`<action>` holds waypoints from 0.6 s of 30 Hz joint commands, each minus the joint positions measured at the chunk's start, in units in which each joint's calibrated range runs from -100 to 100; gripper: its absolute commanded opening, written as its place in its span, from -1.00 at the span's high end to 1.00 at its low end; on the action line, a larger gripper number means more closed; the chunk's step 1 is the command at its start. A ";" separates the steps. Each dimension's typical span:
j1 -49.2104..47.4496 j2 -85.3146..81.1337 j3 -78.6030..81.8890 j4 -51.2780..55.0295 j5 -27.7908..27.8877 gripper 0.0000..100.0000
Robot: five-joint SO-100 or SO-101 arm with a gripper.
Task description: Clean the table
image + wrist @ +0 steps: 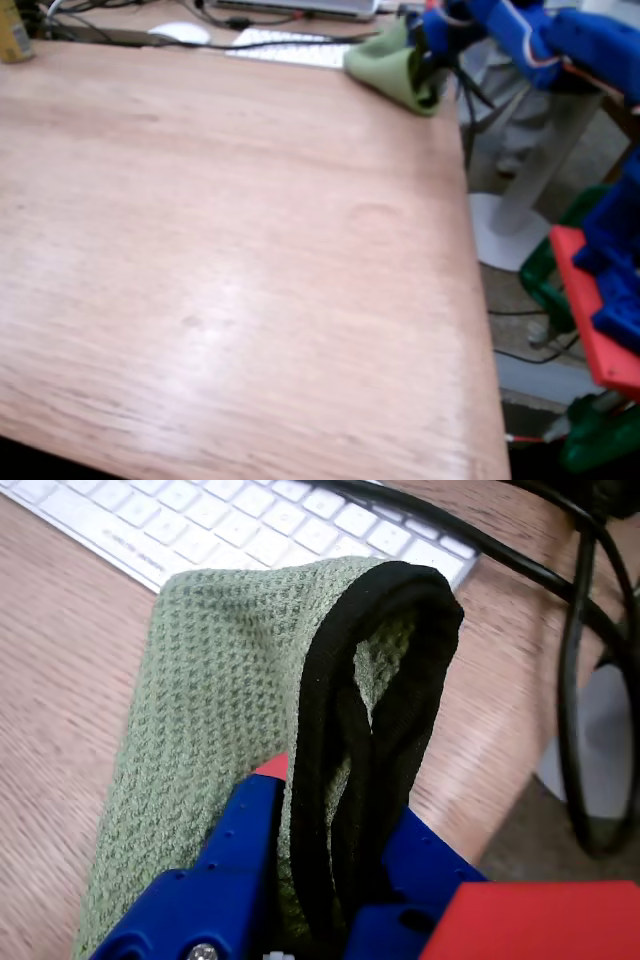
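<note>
Gripper clenched on folded green cloth, pressed to bench below it; keyboard and cables just ahead could snag if the wipe runs forward.

A large reddish-brown wooden surface fills most of the frame. At its upper right edge, the blue robot hand grips a folded green waffle-weave cloth. A white keyboard lies just left of the cloth.

No readable text anywhere; keyboard key legends blurred; no labels, brands, numbers legible
</note>
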 commanded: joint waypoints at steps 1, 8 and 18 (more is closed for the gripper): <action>11.24 -11.60 3.68 13.63 6.15 0.99; -7.20 -55.51 7.45 38.51 6.35 0.99; -68.63 -110.91 80.13 38.51 4.98 0.99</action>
